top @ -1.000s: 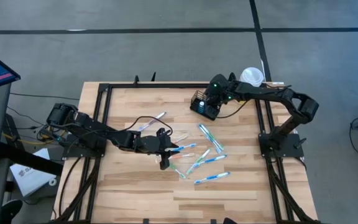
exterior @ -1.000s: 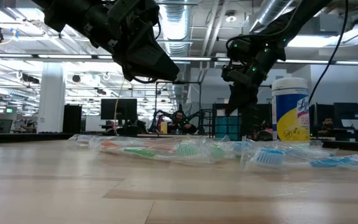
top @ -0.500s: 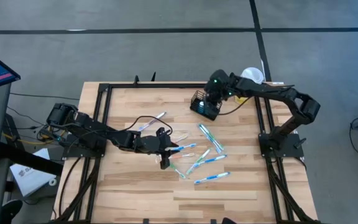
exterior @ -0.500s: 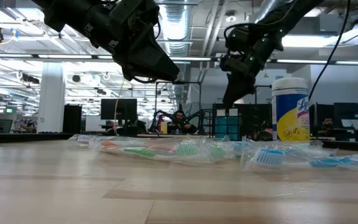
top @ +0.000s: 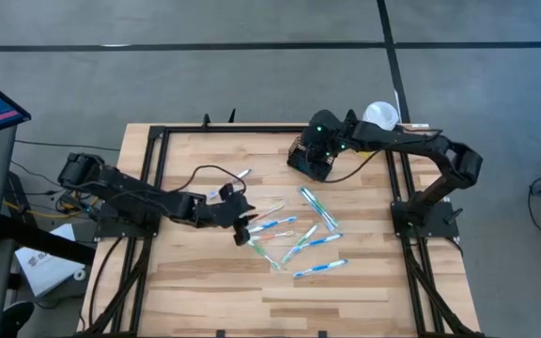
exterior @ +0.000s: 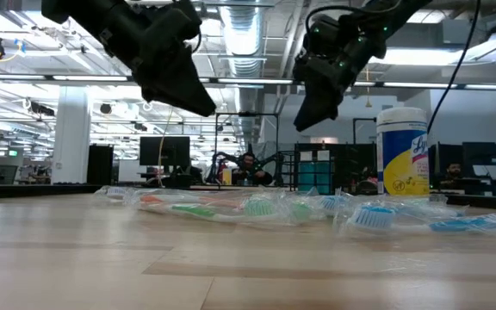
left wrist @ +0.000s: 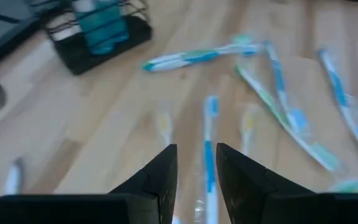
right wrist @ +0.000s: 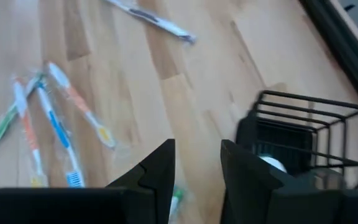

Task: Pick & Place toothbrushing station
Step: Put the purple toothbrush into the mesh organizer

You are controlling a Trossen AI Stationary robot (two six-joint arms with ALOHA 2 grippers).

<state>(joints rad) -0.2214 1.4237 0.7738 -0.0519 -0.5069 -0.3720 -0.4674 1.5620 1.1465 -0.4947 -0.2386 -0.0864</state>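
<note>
Toothbrushes in wrappers lie scattered mid-table. We hold the left gripper above them, jaws narrowly parted and empty. Our right gripper hangs over the black mesh caddy near the table's far edge, beside the canister, jaws parted and empty.

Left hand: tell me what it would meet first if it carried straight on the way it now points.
Probably the blue wrapped toothbrush lying on the table between the left hand's open fingers. Depth is unclear, and nothing else shows in that line.
</note>
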